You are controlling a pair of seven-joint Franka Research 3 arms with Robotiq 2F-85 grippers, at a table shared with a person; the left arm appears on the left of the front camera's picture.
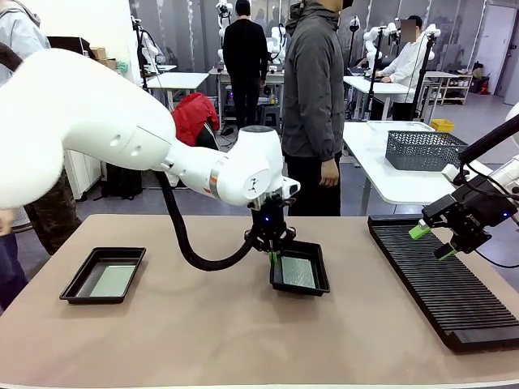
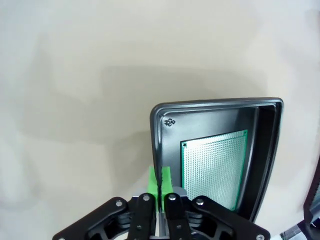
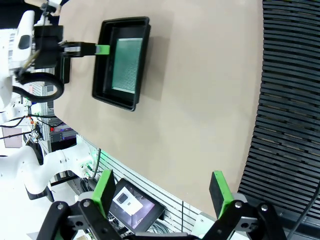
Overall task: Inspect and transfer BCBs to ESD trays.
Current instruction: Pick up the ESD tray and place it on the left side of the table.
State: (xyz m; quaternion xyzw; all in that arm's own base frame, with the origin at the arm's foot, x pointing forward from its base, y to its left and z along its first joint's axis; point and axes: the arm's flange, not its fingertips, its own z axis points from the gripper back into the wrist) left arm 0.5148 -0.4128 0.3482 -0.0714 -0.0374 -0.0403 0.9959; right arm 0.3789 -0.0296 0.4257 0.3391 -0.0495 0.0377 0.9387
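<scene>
A green circuit board lies flat inside the black tray near the middle of the table. The left gripper pinches that tray's left rim, its green pads pressed together on the thin wall. A second tray with another board sits well apart at the left. The right gripper hangs spread wide and empty above the long ribbed rack at the right.
</scene>
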